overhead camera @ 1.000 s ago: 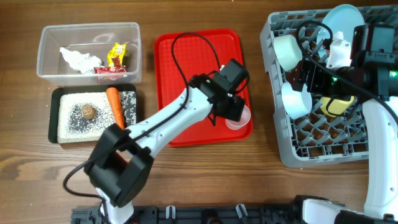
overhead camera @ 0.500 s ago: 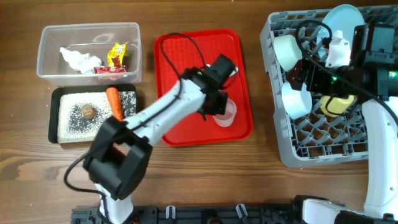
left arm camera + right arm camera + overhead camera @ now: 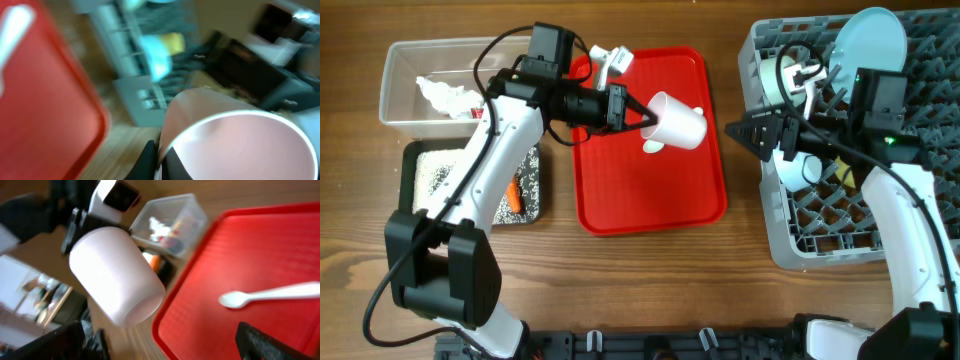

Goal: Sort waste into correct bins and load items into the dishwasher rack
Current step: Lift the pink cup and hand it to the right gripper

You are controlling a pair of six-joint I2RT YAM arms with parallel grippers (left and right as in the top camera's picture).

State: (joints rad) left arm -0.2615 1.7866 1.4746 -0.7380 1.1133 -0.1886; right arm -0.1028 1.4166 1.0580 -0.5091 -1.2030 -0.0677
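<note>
The pale pink plastic cup (image 3: pixel 678 120) hangs on its side above the flat red plastic tray (image 3: pixel 650 200), base pointing towards the grey lattice dishwasher rack (image 3: pixel 800 240). We see the left gripper (image 3: pixel 638 113) clenched on the cup's rim, with a dark finger at the rim's edge in the left wrist view. The right gripper (image 3: pixel 740 130) sits just beyond the tray's right edge, facing the cup but apart from it, its fingers spread wide and grasping nothing. A white plastic spoon (image 3: pixel 270 294) lies on the tray below the cup. A round light blue plate (image 3: pixel 870 40) stands in the rack.
</note>
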